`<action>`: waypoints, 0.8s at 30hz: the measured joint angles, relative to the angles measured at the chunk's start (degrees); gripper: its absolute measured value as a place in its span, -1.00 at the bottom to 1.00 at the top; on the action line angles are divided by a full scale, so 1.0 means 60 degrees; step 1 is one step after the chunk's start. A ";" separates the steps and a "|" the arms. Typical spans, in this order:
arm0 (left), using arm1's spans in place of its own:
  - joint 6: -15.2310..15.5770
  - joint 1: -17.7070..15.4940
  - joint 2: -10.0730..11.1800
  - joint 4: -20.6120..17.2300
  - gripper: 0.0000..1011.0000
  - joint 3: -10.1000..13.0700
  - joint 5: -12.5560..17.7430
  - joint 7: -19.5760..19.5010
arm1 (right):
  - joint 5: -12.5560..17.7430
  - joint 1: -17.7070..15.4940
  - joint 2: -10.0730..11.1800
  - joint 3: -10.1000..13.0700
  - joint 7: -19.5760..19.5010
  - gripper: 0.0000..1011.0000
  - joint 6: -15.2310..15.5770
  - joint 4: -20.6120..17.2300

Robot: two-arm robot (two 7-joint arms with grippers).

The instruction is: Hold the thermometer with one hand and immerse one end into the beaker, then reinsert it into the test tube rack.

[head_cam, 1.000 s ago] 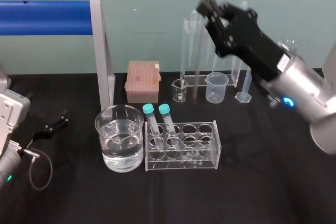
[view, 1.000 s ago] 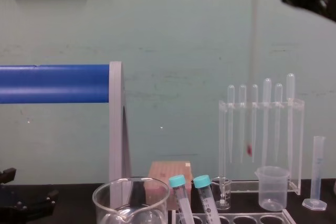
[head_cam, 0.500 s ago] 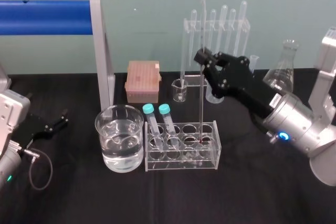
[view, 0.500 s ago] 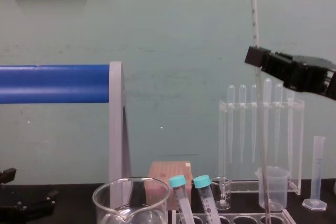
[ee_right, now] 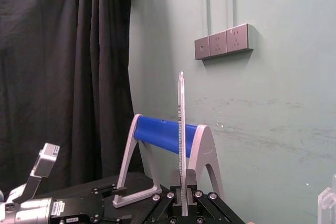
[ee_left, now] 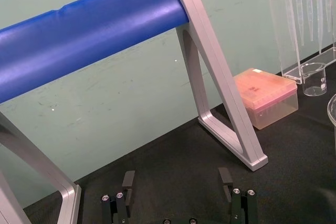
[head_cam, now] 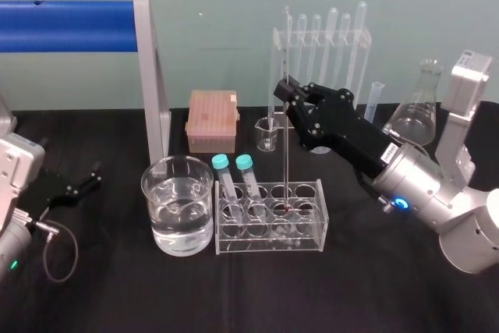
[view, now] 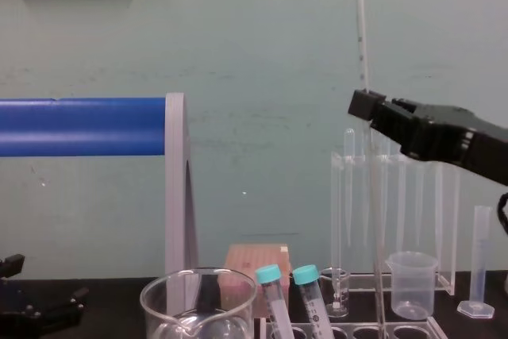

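My right gripper (head_cam: 287, 93) is shut on the thermometer (head_cam: 285, 154), a long thin glass rod that stands nearly upright. Its reddish tip (head_cam: 287, 207) sits at the mouth of a front-row hole of the test tube rack (head_cam: 312, 237), just right of the two teal-capped tubes (head_cam: 234, 177). The chest view has the gripper (view: 367, 106) gripping the rod (view: 362, 37) about halfway up. In the right wrist view the rod (ee_right: 181, 140) rises from between the fingers. The beaker (head_cam: 176, 171), part full of water, stands left of the rack. My left gripper (ee_left: 177, 181) rests open at the table's far left.
Behind the rack stand a pink tip box (head_cam: 211, 120), a tiny glass beaker (head_cam: 267, 134), a clear pipette stand (head_cam: 320, 44) and a flask (head_cam: 413, 115). A plastic beaker (view: 413, 283) and a graduated cylinder (view: 479, 260) stand at the back right. A blue bar on grey legs (head_cam: 70, 26) spans the left.
My right gripper came down and to the left with the thermometer. The rod's tip dropped from behind the rack to the mouth of one of its holes.
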 joint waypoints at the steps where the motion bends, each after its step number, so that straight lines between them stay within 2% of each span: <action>1: 0.0000 0.0000 0.0000 0.0000 0.99 0.0000 0.0000 0.0000 | -0.0045 0.0061 -0.0053 -0.0032 0.0031 -0.89 -0.0027 0.0113; 13: 0.0000 0.0000 0.0000 0.0000 0.99 0.0000 0.0000 0.0000 | -0.0315 0.0376 -0.0347 -0.0326 0.0264 -0.89 -0.0102 0.0981; 24: 0.0000 0.0000 0.0000 0.0000 0.99 0.0000 0.0000 0.0000 | -0.0639 0.0557 -0.0446 -0.0570 0.0367 -0.89 -0.0055 0.1416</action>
